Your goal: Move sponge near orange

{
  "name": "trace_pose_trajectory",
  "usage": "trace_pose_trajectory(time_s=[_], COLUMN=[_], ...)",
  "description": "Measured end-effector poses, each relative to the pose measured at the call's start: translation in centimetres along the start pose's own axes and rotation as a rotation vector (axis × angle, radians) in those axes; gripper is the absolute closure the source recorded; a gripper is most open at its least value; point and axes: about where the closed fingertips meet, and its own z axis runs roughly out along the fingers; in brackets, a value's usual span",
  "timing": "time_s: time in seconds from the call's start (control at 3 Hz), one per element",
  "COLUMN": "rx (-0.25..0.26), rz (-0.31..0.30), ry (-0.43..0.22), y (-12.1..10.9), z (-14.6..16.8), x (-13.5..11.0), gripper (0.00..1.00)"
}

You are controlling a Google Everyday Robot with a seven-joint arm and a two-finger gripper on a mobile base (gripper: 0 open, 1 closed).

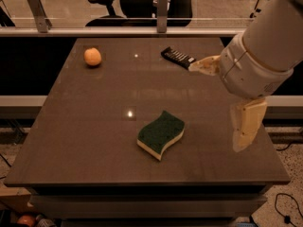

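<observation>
Sponge (pixel 161 134), wavy, green over yellow foam, apart from round orange (pixel 93 56); gripper (pixel 215 108) spread wide, right side.

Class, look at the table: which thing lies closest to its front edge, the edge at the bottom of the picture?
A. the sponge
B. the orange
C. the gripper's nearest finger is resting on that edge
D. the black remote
A: the sponge lies nearest the front edge. The orange and the remote sit toward the far edge, and the gripper hangs open over the table's right side, touching nothing.
</observation>
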Motion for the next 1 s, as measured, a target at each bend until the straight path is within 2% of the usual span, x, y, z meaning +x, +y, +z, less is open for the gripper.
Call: trace_pose_trajectory(time_s=[0.33, 0.67, 1.0], rx=[-0.018, -0.026, -0.027], rz=[-0.092, -0.149, -0.152], ry=[-0.047, -0.059, -0.059], y=[0.7, 0.9, 0.9], z=[1.6, 3.5, 3.7], x=[-2.0, -3.7, -3.8], gripper=[0.00, 0.00, 0.00])
